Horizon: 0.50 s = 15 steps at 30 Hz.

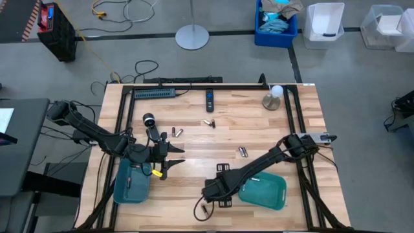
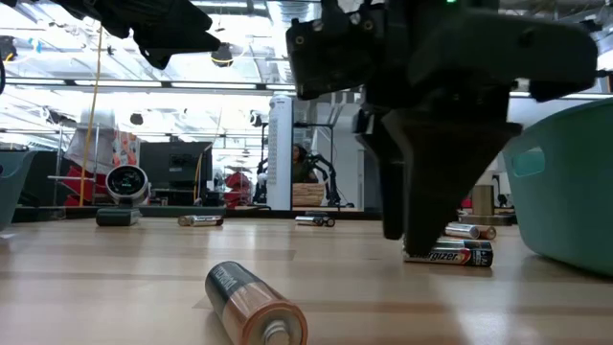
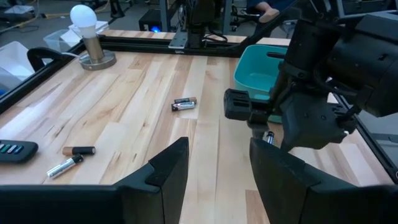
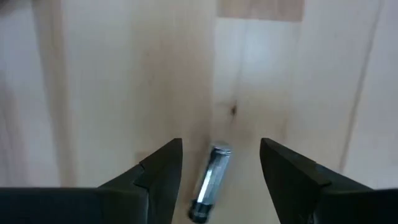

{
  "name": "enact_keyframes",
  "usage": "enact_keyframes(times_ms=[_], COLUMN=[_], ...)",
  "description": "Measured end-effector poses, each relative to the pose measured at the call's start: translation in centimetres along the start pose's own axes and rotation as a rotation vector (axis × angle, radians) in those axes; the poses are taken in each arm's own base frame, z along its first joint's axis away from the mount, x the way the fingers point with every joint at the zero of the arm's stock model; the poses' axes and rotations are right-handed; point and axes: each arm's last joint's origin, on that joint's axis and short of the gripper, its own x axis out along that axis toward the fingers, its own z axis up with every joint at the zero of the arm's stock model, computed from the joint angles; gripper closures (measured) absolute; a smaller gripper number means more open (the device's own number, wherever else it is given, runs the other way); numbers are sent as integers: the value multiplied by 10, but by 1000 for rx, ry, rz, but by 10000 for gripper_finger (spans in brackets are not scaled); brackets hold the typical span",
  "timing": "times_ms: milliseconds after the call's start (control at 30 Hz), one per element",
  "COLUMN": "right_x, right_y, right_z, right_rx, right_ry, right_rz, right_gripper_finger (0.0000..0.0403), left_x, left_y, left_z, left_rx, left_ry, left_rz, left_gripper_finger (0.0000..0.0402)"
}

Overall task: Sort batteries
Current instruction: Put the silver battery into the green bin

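The right tool point(image 4: 221, 177) hangs spread wide over a battery point(image 4: 210, 182) on the table point(image 1: 194, 139), straddling it to grasp, while the left tool point(image 1: 169, 158) waits, parted and empty.

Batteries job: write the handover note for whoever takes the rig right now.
Right gripper: open, low over the table's near edge, fingers either side of a silvery battery lying on the wood; not gripped.
Left gripper: open, empty, hovering beside the left teal tray.
Batteries loose on the table: a pair mid-table, others toward the far side, one at the near edge.
Right teal tray: no batteries visible in it.
Left to do: nearly all the sorting.
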Motion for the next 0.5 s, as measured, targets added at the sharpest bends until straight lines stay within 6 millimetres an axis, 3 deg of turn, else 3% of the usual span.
enact_keyframes(times_ms=[333, 500], right_x=[6, 7], right_y=[3, 0], right_z=[-6, -6], right_rx=[34, 77], right_ry=[51, 68], right_rz=[24, 22], right_gripper_finger=[170, 190], left_x=[0, -1], left_y=[0, -1], left_z=[0, 0], left_rx=[-4, 4], left_ry=[0, 1], left_rz=[0, -7], left_gripper_finger=[237, 237])
